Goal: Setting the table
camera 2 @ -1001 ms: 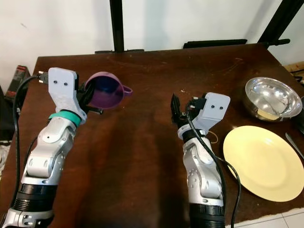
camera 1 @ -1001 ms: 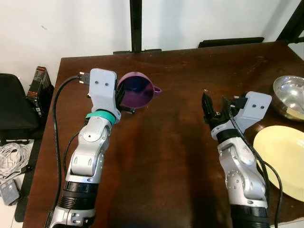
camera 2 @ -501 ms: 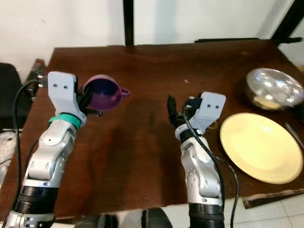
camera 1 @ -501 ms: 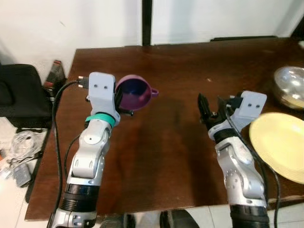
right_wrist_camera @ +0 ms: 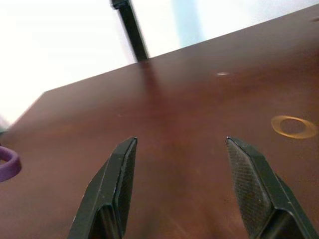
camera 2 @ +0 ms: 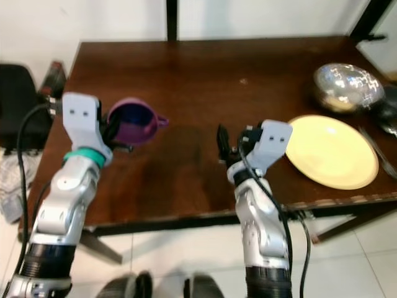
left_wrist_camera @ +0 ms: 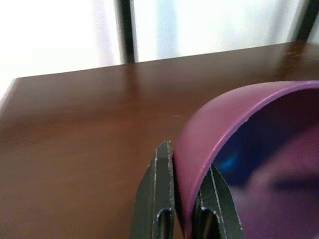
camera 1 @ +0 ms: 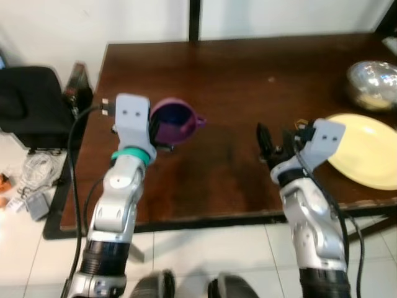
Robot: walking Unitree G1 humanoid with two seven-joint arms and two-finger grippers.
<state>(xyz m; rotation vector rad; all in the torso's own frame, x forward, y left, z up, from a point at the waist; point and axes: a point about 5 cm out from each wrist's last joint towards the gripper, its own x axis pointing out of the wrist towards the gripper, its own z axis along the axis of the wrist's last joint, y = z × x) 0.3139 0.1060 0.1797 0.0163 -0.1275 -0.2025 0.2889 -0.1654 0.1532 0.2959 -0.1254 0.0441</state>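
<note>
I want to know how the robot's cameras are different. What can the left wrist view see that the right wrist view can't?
Left wrist view: the left gripper pinching the wall of the purple cup, one finger on each side.

Right wrist view: the right gripper open and empty, a gold ring lying on the table, and just the cup's handle.

Both see the brown table and the bright wall.

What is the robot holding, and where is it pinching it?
The left gripper holds a purple cup, pinching its rim wall, one finger inside and one outside. The right gripper is open and holds nothing.
</note>
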